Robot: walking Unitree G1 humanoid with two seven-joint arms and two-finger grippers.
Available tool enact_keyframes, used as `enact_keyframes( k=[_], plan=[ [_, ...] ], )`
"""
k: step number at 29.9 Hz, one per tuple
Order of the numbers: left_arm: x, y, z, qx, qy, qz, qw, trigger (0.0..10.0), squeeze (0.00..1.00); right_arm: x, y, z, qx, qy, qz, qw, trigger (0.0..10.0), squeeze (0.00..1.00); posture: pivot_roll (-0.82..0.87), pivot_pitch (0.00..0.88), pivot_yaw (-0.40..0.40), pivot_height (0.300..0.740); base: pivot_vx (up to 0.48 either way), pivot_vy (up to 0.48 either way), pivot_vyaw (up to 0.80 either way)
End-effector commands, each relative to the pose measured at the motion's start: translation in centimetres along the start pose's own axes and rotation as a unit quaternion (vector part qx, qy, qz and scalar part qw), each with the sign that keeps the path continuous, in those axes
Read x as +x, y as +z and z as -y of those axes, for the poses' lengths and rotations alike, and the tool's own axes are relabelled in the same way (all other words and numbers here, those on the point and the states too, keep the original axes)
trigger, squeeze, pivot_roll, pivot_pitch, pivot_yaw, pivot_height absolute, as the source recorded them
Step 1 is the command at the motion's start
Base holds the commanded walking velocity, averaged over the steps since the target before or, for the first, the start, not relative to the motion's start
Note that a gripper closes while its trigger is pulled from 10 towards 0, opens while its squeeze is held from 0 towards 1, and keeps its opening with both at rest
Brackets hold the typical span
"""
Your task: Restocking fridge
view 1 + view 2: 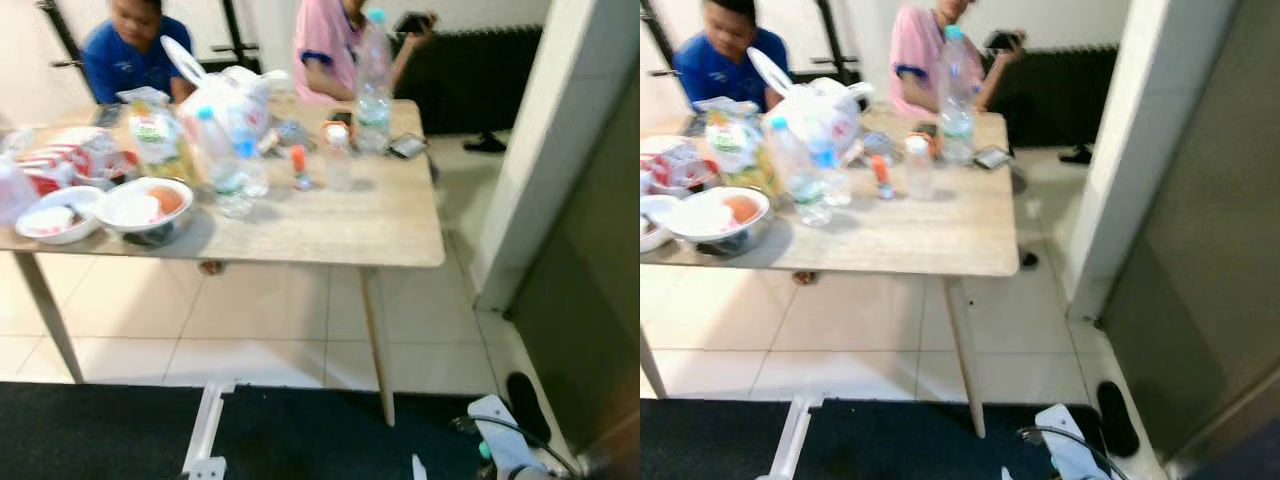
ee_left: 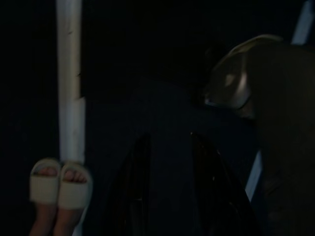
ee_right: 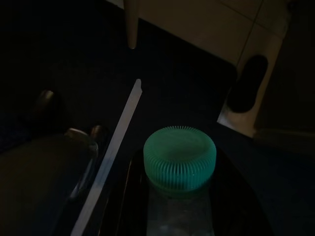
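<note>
Gripping green-capped bottle point(image 3: 179, 196), right claw point(image 3: 179, 206)

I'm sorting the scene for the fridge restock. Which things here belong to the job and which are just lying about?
Belongs to the job:
- green-capped bottle between the right gripper fingers
- tall water bottle
- small bottles

Lying about:
- food bowls
- phone
- black slipper
- white plastic bag
</note>
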State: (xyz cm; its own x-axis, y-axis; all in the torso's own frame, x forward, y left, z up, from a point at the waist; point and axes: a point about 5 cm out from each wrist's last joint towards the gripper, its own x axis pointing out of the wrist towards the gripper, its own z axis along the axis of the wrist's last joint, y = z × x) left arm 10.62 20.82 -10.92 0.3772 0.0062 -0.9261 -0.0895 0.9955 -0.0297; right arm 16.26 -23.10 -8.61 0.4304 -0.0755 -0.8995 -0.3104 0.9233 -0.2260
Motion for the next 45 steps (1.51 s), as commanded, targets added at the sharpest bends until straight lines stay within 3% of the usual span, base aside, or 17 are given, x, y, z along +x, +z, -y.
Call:
enact_keyframes(
  k=[1, 14, 24, 33, 45],
  plan=[
    [0.1, 0.6, 0.5, 0.002, -0.009, 0.008, 1.0, 10.0, 0.0, -0.1, -1.1, -0.2, 0.002, 0.0, -0.02, 1.0, 10.0, 0.0, -0.03, 0.0, 0.02, 0.74, 0.0, -0.39, 0.0],
    [0.0, 0.4, 0.1, 0.012, -0.009, 0.003, 1.0, 10.0, 0.0, -0.1, -1.9, -0.6, 0.017, -0.001, -0.038, 0.999, 10.0, 0.0, -0.02, 0.0, 0.037, 0.74, 0.0, -0.428, 0.0],
    [0.0, 0.5, -0.3, 0.015, -0.006, 0.004, 1.0, 10.0, 0.0, -0.1, -1.8, -0.8, 0.015, 0.002, -0.039, 0.999, 10.0, 0.0, -0.02, 0.0, 0.04, 0.74, 0.0, -0.439, -0.8],
    [0.1, 0.4, 0.2, 0.008, -0.012, 0.005, 1.0, 10.0, 0.0, -0.2, -2.6, -0.7, 0.01, 0.002, -0.05, 0.999, 10.0, 0.0, -0.02, 0.0, 0.031, 0.74, 0.0, -0.433, -0.8],
    [0.1, 0.6, 0.2, 0.001, -0.01, 0.012, 1.0, 10.0, 0.0, -0.2, -2.5, -0.6, 0.008, 0.003, -0.044, 0.999, 10.0, 0.0, -0.02, 0.0, 0.029, 0.74, 0.0, -0.023, -0.73]
  ],
)
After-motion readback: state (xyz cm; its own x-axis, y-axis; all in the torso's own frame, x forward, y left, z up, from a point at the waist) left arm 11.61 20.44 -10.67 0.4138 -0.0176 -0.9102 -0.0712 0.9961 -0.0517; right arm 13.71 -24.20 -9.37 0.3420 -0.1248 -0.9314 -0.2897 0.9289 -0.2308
